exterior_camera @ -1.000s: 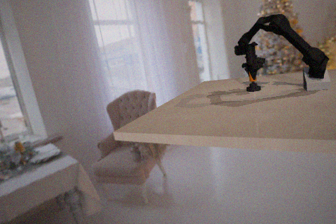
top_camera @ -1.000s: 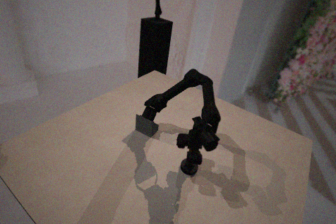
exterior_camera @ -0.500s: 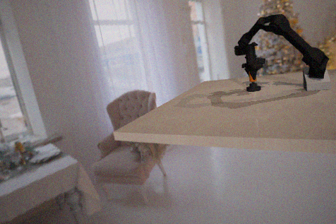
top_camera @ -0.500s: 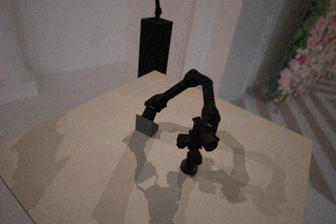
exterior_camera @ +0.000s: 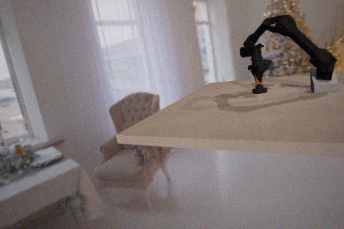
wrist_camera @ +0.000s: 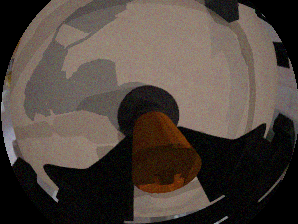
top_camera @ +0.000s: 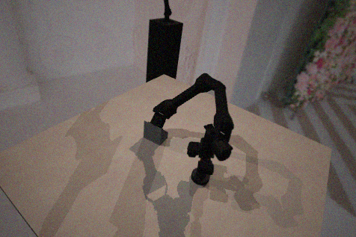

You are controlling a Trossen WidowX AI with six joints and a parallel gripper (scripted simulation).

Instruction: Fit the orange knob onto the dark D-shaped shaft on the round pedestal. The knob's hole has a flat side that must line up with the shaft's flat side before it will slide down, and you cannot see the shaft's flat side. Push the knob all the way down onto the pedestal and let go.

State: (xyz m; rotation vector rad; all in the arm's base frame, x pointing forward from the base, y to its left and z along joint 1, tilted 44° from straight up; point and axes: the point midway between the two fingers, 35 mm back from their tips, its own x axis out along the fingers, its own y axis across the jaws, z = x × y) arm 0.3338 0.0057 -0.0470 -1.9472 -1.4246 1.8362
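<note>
The orange knob (exterior_camera: 257,80) (wrist_camera: 162,132) is upright between the fingers of my gripper (top_camera: 206,166) (exterior_camera: 258,78) (wrist_camera: 155,135), which is shut on it. The dark round pedestal (top_camera: 199,179) (exterior_camera: 259,89) (wrist_camera: 144,97) stands on the table, directly below the knob. In the exterior view a dark stretch shows between the orange and the pedestal's wide base. The knob covers part of the pedestal in the wrist view. The shaft, its flat side and the knob's hole are hidden. I cannot tell whether the knob is on the shaft or how far down.
The pale table (top_camera: 93,201) (exterior_camera: 188,126) bears the pedestal and the arm's grey base block (top_camera: 154,134) (exterior_camera: 324,85). Arm shadows lie across the table top. A black column (top_camera: 162,49) with a small dark arm on it stands beyond the table's far corner.
</note>
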